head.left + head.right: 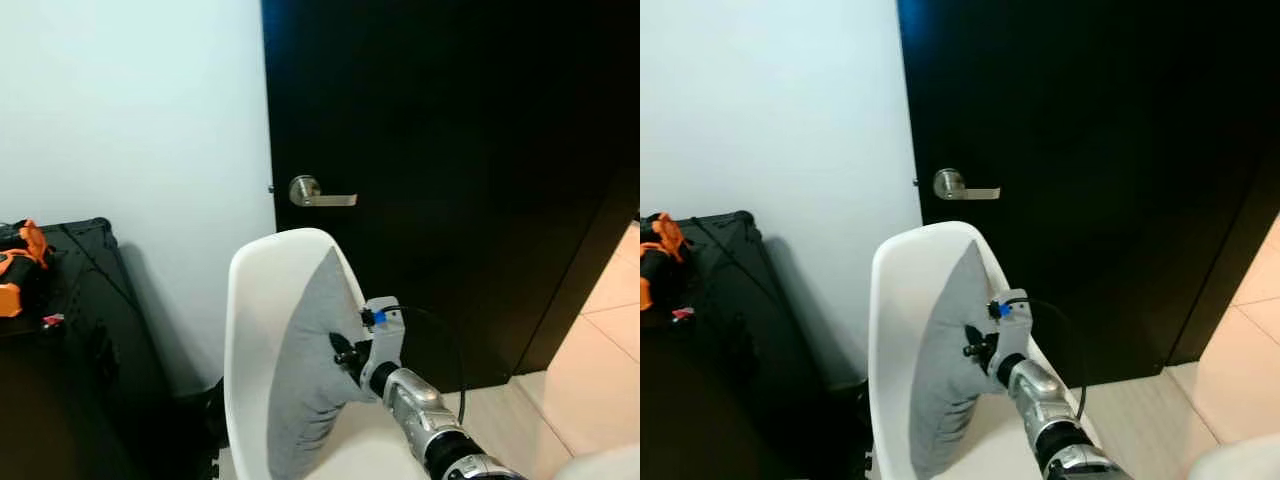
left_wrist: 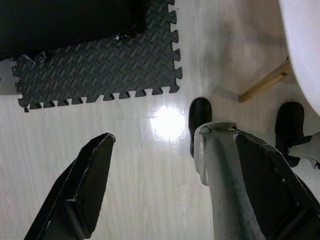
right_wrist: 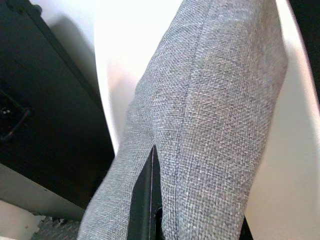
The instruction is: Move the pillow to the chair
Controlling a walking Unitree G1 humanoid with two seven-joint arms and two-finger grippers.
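Grey pillow (image 1: 305, 380) on white chair (image 1: 262, 300), black door (image 1: 460, 150) behind.

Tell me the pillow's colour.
Grey woven fabric; the pillow shows best in the right wrist view.

Black case (image 1: 70, 330) close beside chair (image 1: 262, 300)

Pillow (image 1: 310, 370) upright in chair (image 1: 262, 300), against its back; door (image 1: 450, 150) behind at 12 o'clock; case (image 1: 70, 330) at 9 o'clock.
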